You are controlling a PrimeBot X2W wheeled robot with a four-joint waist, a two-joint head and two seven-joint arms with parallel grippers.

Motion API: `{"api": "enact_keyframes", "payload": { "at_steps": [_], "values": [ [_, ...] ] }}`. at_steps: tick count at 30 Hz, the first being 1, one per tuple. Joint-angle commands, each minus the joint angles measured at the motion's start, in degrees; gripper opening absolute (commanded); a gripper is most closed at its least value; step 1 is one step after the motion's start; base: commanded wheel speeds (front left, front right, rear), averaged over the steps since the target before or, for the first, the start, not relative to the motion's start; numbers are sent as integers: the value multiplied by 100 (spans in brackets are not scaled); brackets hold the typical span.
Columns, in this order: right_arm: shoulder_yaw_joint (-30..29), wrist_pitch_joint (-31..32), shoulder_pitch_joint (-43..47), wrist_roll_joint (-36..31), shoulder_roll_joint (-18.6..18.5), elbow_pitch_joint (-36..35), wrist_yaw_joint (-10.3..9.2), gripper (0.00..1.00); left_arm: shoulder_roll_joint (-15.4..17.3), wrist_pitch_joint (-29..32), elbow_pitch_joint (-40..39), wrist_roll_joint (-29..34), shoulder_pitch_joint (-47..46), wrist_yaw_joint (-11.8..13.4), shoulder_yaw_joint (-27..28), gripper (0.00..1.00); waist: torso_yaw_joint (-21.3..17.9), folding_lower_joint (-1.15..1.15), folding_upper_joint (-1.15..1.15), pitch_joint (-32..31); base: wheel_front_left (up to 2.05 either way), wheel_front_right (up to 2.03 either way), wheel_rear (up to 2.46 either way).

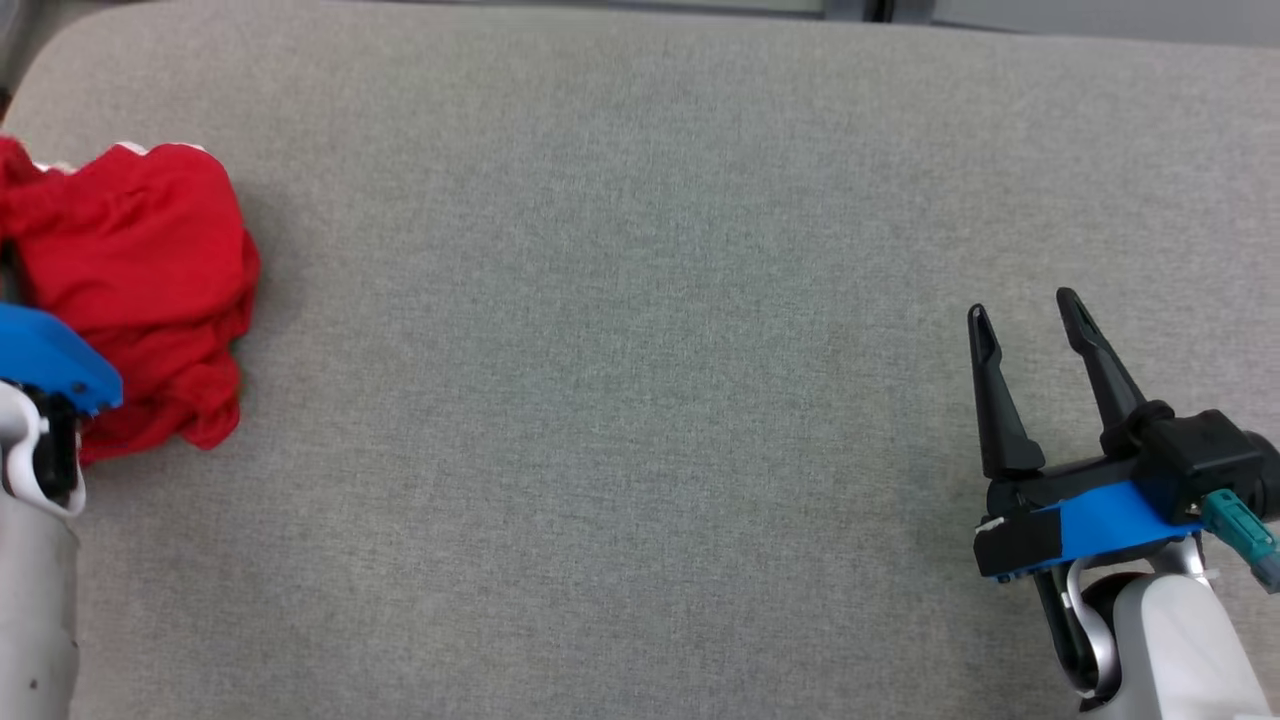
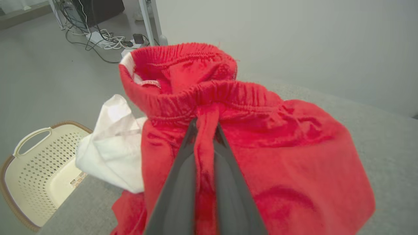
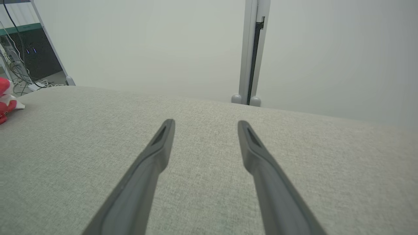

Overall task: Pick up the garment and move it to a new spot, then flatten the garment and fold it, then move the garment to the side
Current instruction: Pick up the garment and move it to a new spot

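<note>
Head view: the red garment [image 1: 140, 270] lies bunched at about nine o'clock, right at the left edge of the grey surface [image 1: 640, 400]. The left arm [image 1: 30, 520] comes in against its near side, and the cloth hides that arm's fingers. The right pincer [image 1: 1023, 307] sits at about four o'clock, well apart from the garment, with its jaws spread and nothing between them.

Left wrist view: the left pincer [image 2: 205, 125] is clenched on a thin upright fold of red cloth just under the gathered waistband [image 2: 228, 91]. White fabric [image 2: 111, 147] spills out at nine o'clock. I can't tell whether it's a lining or a separate piece. Past the surface's edge, at eight o'clock, a pale basket [image 2: 36, 169] stands on the floor.

Right wrist view: both fingers are parted over bare surface, and a scrap of red shows far off at nine o'clock.

To my eye the step in hand is the pick-up and carry to a new spot. The hold looks narrow, a single pleat, so I'd lift slowly and straight up until the lowest folds hang free of the surface. Dragging it sideways could pull the pleat out of the grip. Then I'd carry it inward toward the open middle, away from the edge above the basket, watching that the white fabric comes along. The right pincer is best kept where it is, released, ready to take the far side of the waistband for flattening.
</note>
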Motion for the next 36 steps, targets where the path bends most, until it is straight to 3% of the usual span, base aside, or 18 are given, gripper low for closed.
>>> {"api": "enact_keyframes", "payload": {
  "at_steps": [1,8,18,27,36],
  "values": [
    [31,-78,58,91,-23,99,3,100,62,-229,-180,65,-196,-37,-55,0,-88,0,0,-193,0,0,0],
    [96,-275,147,341,-23,398,3,100,238,-501,-970,280,-557,-132,-296,0,-325,0,0,-603,0,0,0],
    [178,-521,191,685,-23,742,3,100,217,-140,-2744,583,-895,-106,-759,0,-1004,0,0,-798,0,0,0],
    [342,-704,90,1027,-24,1112,3,100,-65,544,-4261,575,-1160,-125,-1218,0,-2018,0,0,-830,0,0,0],
    [475,-750,-57,1281,-21,1190,3,100,-621,730,-4377,563,-1253,-187,-1843,0,-2709,0,0,-625,0,0,0]
  ]
}}
